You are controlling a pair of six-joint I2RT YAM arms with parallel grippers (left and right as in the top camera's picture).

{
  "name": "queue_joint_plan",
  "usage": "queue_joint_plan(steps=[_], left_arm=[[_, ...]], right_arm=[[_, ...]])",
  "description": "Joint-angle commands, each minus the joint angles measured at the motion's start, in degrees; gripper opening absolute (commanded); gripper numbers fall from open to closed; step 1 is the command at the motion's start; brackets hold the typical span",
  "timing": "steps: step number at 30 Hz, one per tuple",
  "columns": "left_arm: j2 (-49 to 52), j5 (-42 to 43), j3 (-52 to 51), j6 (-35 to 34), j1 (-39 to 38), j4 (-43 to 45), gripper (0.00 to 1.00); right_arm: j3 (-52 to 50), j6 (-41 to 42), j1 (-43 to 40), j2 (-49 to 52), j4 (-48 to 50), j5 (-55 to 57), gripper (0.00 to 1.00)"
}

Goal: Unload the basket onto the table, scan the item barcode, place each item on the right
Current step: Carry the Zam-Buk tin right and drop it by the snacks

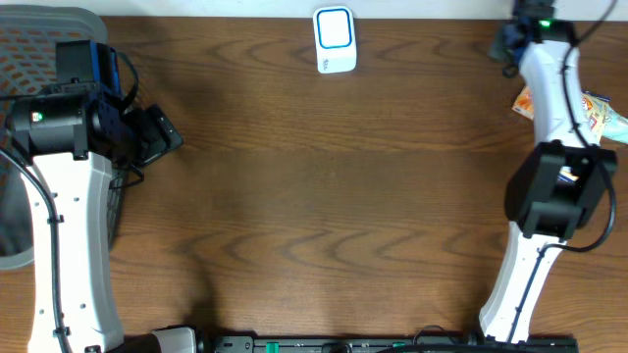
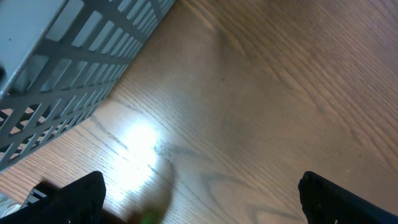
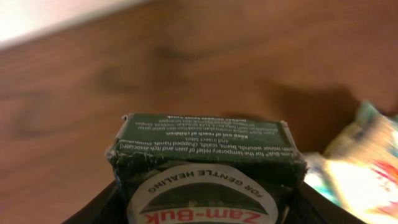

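Right fingers (image 3: 311, 205) clamped on green Zam-Buk box (image 3: 205, 155), far right of white scanner (image 1: 335, 39); left fingers (image 2: 74, 199) spread wide, empty, beside grey basket (image 2: 62, 81), far left of scanner

A grey basket (image 2: 68, 81) fills the top left corner. Its wall is made of thin bars with little square holes between them. The basket sits on a brown wooden table (image 2: 280, 93), and the wood, with its wavy lines, spreads out to the right of the basket and below it. Just below the basket wall there is a bright shiny spot (image 2: 140, 140) of light on the wood. Further below the basket are the left gripper's (image 2: 205, 199) two black fingers (image 2: 74, 199), spread far apart with only bare wood between them.
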Motion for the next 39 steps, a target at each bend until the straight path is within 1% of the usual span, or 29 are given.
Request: queue_joint_plan(steps=[1,3,5,6,7,9,12,13,14,21,25,33,39], left_arm=[[0.4,-0.3,-0.2,-0.3,0.1,-0.2,0.98],[0.4,-0.3,-0.2,-0.3,0.1,-0.2,0.98],[0.4,-0.3,-0.2,-0.3,0.1,-0.2,0.98],[0.4,-0.3,-0.2,-0.3,0.1,-0.2,0.98],[0.4,-0.3,-0.2,-0.3,0.1,-0.2,0.97],[0.4,-0.3,-0.2,-0.3,0.1,-0.2,0.97],[0.4,-0.3,-0.2,-0.3,0.1,-0.2,0.98],[0.4,-0.3,-0.2,-0.3,0.1,-0.2,0.98],[0.4,-0.3,-0.2,-0.3,0.1,-0.2,0.98],[0.4,-0.3,-0.2,-0.3,0.1,-0.2,0.98],[0.4,-0.3,-0.2,-0.3,0.1,-0.2,0.98],[0.4,-0.3,-0.2,-0.3,0.1,-0.2,0.98],[0.4,-0.3,-0.2,-0.3,0.1,-0.2,0.98]], right_arm=[[0.7,0.9,-3.0,-0.9,-3.0,0.5,0.44],[0.7,1.3,-4.5,-0.9,-4.8,0.2,0.49],[0.7,1.4,-5.9,-0.9,-6.6,-1.0,0.49],[0.7,1.3,-6.8,-0.9,-7.7,-2.7,0.5],[0.7,1.3,-7.1,-0.9,-8.2,-3.3,0.55],[0.7,1.4,-7.5,-0.9,-9.2,-3.4,0.69],[0.7,1.3,-7.6,-0.9,-10.5,-3.4,0.74],[0.7,1.3,-7.7,-0.9,-11.0,-3.4,0.82],[0.7,1.3,-7.7,-0.9,-11.5,-3.4,0.99],[0.7,1.3,-7.6,-2.1,-14.6,-6.9,0.99],[0.7,1.6,-7.6,-5.6,-17.3,-11.0,0.99],[0.7,5.2,-6.1,-19.3,-25.0,-20.9,0.99],[0.2,4.9,-0.2,-29.7,-31.9,-21.0,0.99]])
